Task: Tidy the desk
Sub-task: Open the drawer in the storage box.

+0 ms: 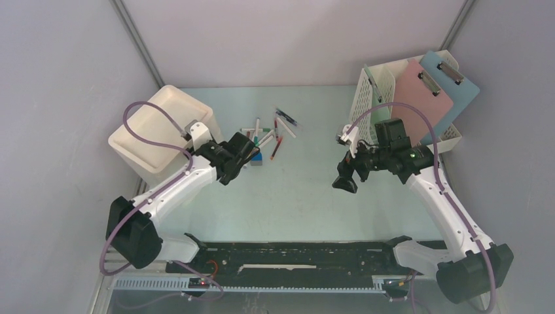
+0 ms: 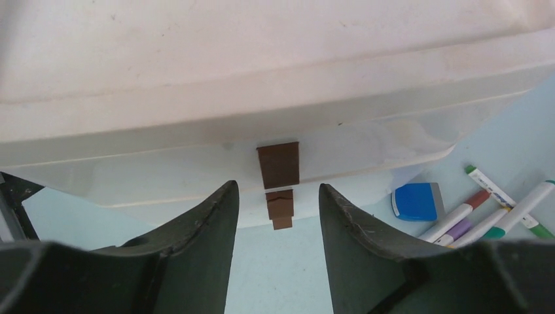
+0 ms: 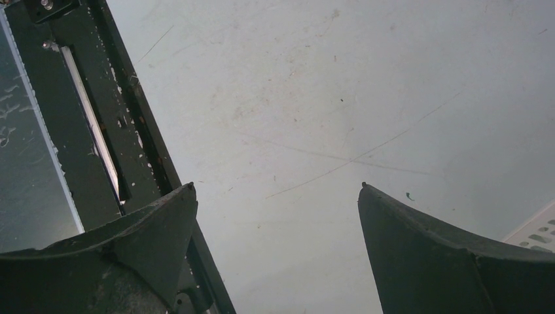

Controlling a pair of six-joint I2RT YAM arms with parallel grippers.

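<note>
1 × desk (image 1: 294, 196): pale mint-green top. It lies under the white bin (image 1: 157, 131) and spreads right of it, out to the black rail (image 1: 294, 252).
1 × white bin: stands at the desk's left side; all places below are given from it.
1 × left gripper (image 1: 243, 156): just right of the bin and facing its wall, jaws partly apart with nothing between them.
2 × brown pieces (image 2: 278, 165): one above the other at the foot of the bin's wall. Whether the lower one is only a reflection cannot be told.
1 × blue eraser (image 1: 257, 161): right of the bin, just beside the left gripper.
markers (image 1: 271, 134): an overlapping heap right of the bin, total unclear; five show in the left wrist view.
1 × right gripper (image 1: 345, 182): well right of the bin, jaws spread wide and empty, over bare desk.
1 × file rack (image 1: 379, 91): white and perforated, far right of the bin.
3 × clipboards in the rack: green clipboard, pink clipboard (image 1: 422, 98), blue clipboard (image 1: 458, 82).
</note>
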